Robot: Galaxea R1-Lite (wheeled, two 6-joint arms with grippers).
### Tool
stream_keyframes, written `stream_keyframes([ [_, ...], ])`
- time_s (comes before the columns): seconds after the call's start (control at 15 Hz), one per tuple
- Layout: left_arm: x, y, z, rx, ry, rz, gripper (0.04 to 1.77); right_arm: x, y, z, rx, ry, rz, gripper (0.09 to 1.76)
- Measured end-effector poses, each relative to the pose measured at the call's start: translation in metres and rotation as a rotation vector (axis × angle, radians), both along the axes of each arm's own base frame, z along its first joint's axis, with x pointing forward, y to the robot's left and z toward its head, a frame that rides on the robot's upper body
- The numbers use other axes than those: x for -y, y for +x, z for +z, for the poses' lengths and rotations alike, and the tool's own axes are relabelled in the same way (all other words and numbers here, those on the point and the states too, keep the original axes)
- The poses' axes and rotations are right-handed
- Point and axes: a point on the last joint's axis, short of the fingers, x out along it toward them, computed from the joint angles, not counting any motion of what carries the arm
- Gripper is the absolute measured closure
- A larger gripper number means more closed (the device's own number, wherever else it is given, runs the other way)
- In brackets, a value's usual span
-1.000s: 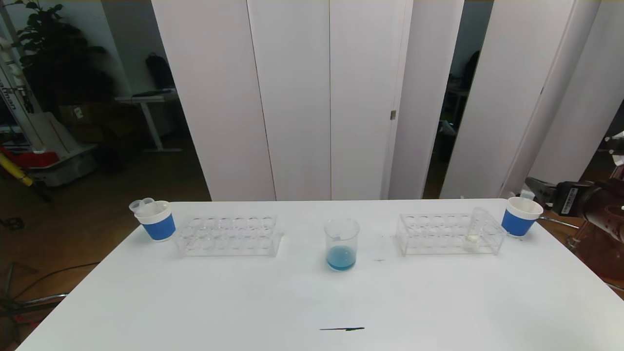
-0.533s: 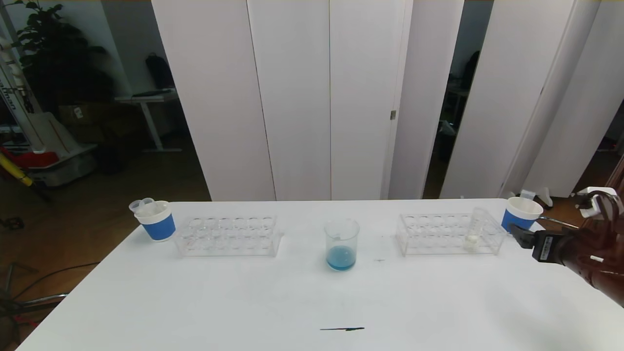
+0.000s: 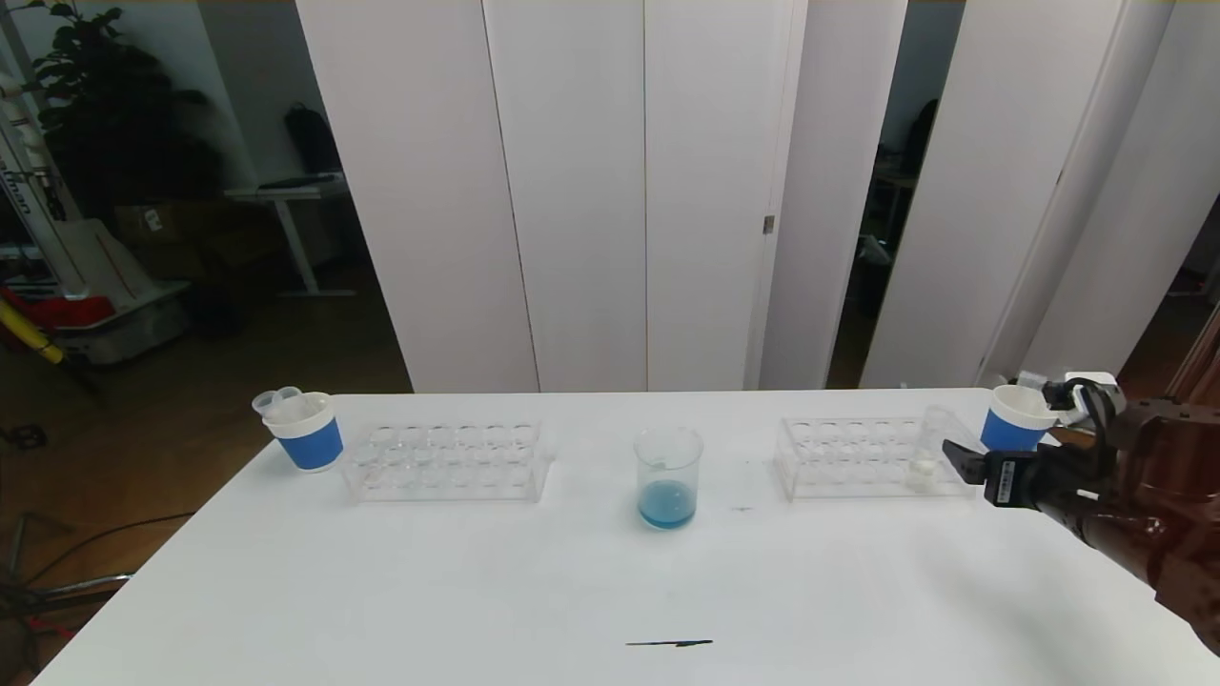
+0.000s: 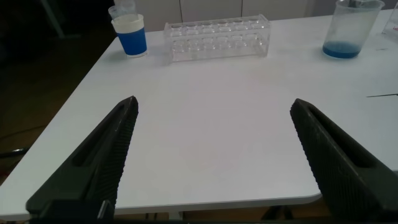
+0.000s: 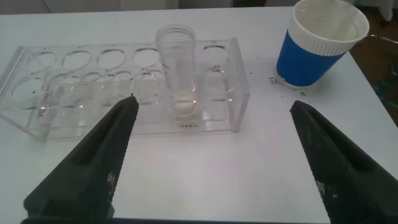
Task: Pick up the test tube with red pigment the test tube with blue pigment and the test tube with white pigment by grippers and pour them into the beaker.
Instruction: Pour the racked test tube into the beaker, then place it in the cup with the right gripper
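Right gripper (image 3: 956, 457), jaws apart and empty, has advanced from the table's right edge to just beside the clear plastic rack (image 3: 858, 459). Small clear test tube with white pigment (image 5: 176, 74) stands there near the table's far right corner, evidently next for pickup. Clear cylindrical beaker (image 3: 667, 476), mid-table, already holds blue liquid.

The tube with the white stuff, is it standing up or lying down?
Standing up. The test tube with white pigment sits upright in a hole of the clear rack, white blob at its bottom.
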Motion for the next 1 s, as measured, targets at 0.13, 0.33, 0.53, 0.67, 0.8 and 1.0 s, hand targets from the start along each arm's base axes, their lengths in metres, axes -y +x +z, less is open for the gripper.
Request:
stream_keyframes([
  [0.13, 0.0, 0.0, 0.0, 0.0, 0.0, 0.0, 0.06, 0.0, 0.015, -0.001, 0.015, -0.019, 0.006, 0.1],
  [0.33, 0.0, 0.0, 0.0, 0.0, 0.0, 0.0, 0.06, 0.0, 0.036, -0.006, 0.028, -0.051, 0.018, 0.1],
  [0.53, 0.0, 0.0, 0.0, 0.0, 0.0, 0.0, 0.06, -0.003, 0.05, -0.013, 0.029, -0.063, 0.029, 0.1],
  [0.67, 0.0, 0.0, 0.0, 0.0, 0.0, -0.001, 0.06, -0.008, 0.056, -0.017, 0.042, -0.063, 0.045, 0.1],
  [0.8, 0.0, 0.0, 0.0, 0.0, 0.0, -0.001, 0.06, -0.012, 0.058, -0.021, 0.05, -0.063, 0.055, 0.1],
  [1.0, 0.0, 0.0, 0.0, 0.0, 0.0, -0.001, 0.06, -0.014, 0.061, -0.026, 0.041, -0.062, 0.061, 0.1],
])
